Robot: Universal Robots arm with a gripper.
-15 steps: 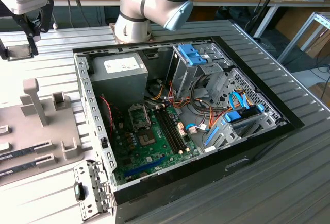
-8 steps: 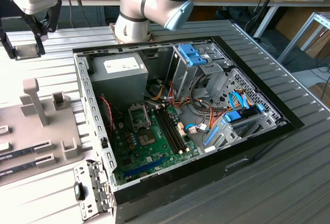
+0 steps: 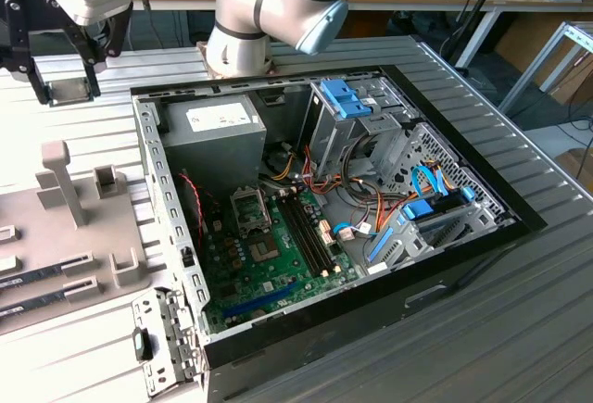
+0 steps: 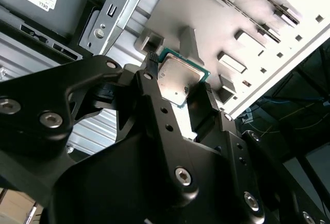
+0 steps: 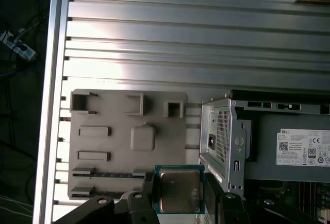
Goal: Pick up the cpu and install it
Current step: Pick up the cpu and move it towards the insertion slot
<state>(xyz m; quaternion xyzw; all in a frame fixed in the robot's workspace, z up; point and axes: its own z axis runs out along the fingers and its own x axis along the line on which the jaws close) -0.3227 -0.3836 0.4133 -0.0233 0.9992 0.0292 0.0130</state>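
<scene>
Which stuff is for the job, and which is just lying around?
For the job: cpu, gripped in the pincer; socket on the motherboard.
Just lying about: grey holder tray, power-supply box, coloured cables.

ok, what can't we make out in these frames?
- cpu underside: it faces away in both wrist views; what shows is its silver top.
- Socket pins: too small in the exterior view to tell straight from bent.
- Grey tray: one part is hidden behind the tool and cpu in the first wrist view.
</scene>
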